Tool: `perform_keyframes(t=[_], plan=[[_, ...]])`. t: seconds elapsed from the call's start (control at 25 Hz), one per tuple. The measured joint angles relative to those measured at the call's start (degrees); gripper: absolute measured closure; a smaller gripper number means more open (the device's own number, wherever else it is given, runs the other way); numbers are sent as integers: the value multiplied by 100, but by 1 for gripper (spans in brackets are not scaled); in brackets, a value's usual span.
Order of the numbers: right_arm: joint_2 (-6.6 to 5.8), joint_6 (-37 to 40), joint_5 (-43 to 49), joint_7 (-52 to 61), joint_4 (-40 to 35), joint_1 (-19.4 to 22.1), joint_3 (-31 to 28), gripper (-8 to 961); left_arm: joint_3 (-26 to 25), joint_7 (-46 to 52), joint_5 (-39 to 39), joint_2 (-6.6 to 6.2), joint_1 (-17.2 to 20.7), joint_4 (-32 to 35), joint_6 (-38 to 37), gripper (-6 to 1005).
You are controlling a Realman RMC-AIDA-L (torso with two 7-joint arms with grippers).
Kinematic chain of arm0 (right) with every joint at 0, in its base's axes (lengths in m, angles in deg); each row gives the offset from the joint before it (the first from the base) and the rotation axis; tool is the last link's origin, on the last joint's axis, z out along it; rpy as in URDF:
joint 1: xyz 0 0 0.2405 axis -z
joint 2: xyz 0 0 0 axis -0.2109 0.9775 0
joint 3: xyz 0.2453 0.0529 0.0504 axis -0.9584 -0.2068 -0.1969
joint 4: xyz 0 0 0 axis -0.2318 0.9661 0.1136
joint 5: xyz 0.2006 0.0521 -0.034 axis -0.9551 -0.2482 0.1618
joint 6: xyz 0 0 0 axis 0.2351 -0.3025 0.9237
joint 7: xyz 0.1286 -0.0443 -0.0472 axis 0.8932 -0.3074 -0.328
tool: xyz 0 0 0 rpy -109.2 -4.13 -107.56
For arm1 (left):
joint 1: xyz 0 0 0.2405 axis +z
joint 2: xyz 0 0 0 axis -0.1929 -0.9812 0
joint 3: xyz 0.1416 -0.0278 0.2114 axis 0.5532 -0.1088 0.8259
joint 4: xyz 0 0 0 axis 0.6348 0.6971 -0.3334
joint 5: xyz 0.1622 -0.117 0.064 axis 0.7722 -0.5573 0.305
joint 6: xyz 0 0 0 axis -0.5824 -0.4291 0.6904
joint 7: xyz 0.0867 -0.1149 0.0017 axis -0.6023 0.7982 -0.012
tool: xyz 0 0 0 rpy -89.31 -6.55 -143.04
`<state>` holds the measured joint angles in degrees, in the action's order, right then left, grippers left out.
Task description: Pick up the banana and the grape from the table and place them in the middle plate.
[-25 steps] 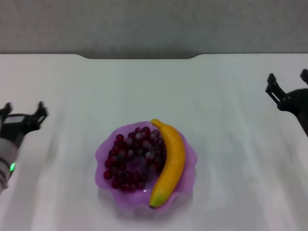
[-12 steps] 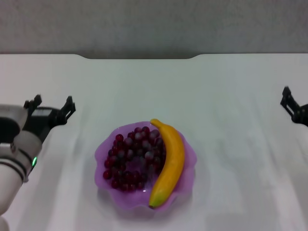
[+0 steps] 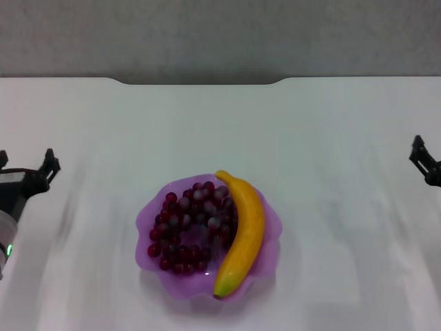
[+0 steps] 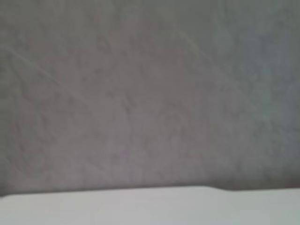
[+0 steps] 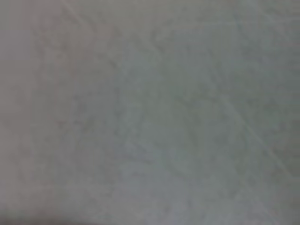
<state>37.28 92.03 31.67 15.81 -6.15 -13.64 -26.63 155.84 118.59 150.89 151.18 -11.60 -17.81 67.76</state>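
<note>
The purple scalloped middle plate point(image 3: 147, 219) sits in the centre of the white table point(image 3: 331, 138) in the head view. The dark red grape bunch point(image 3: 187, 231) fills its left side. The yellow banana point(image 3: 245, 233) lies curved along its right side, dark tip toward me. My left gripper point(image 3: 26, 160) hovers at the far left edge, well away from the plate, open and holding nothing. My right gripper point(image 3: 426, 160) is at the far right edge, partly cut off. Neither wrist view shows the fruit or the plate.
The table's notched far edge point(image 3: 200, 83) meets a grey wall point(image 3: 220, 34). The left wrist view shows that wall point(image 4: 140, 93) above a strip of white table point(image 4: 140, 206). Only a plain grey surface fills the right wrist view.
My left gripper, which had swung in toward the plate half a second ago, has drawn back to the left edge. My right gripper has slid further right and slightly down. Plate and fruit have not moved.
</note>
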Motion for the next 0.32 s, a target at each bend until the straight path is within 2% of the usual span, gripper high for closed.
perform_keyframes(t=[0.32], plan=[[-8, -393, -307, 15, -80, -118, 23, 61, -120, 0, -3, -19, 9, -158, 112, 119]])
